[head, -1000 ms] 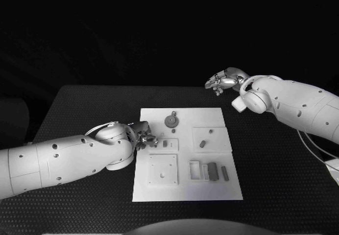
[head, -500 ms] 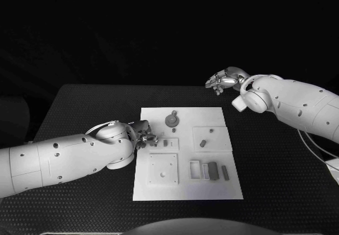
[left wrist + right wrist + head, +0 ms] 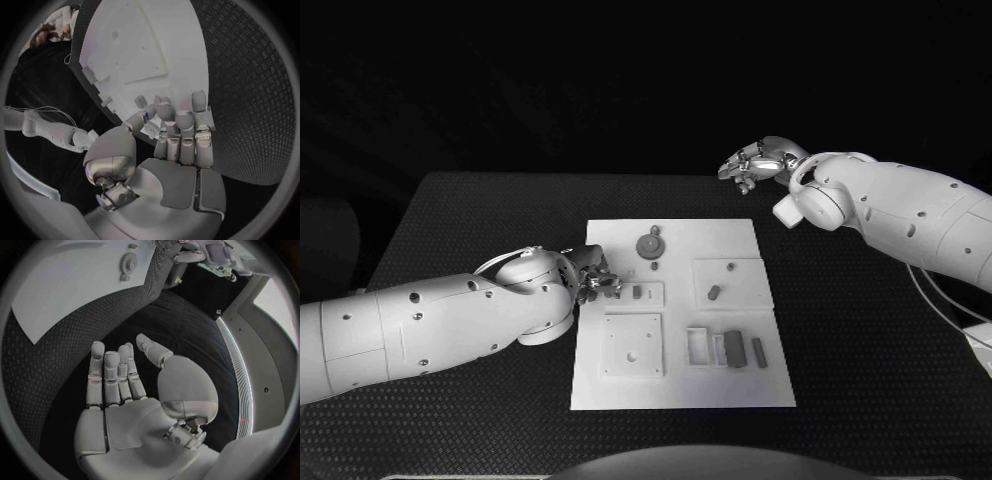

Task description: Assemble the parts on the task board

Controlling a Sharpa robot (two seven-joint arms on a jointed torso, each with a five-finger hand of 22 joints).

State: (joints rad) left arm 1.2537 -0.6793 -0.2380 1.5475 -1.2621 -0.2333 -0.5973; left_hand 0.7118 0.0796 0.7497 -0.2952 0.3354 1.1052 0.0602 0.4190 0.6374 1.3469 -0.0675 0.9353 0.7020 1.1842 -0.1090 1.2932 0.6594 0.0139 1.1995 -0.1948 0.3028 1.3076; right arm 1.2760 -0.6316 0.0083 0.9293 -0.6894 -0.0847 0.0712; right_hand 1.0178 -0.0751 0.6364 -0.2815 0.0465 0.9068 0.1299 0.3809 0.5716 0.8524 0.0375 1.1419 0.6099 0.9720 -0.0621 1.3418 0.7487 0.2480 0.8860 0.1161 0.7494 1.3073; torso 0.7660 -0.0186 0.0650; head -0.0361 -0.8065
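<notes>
In the head view you have the white rectangular task board [image 3: 682, 315] lying mid-table on the black textured table [image 3: 473, 220], carrying small grey parts, among them a round grey disc-shaped part [image 3: 649, 243] near its far end. Your left hand [image 3: 596, 279] sits at the board's left edge; your right hand [image 3: 754, 163] hangs well beyond the far right corner.

In the left wrist view, the fingers [image 3: 185, 131] lie pressed together over the board edge; you cannot tell whether they pinch a part.

In the right wrist view, the right hand [image 3: 134, 390] is half open, its fingers partly curled, holding nothing, above bare table.
</notes>
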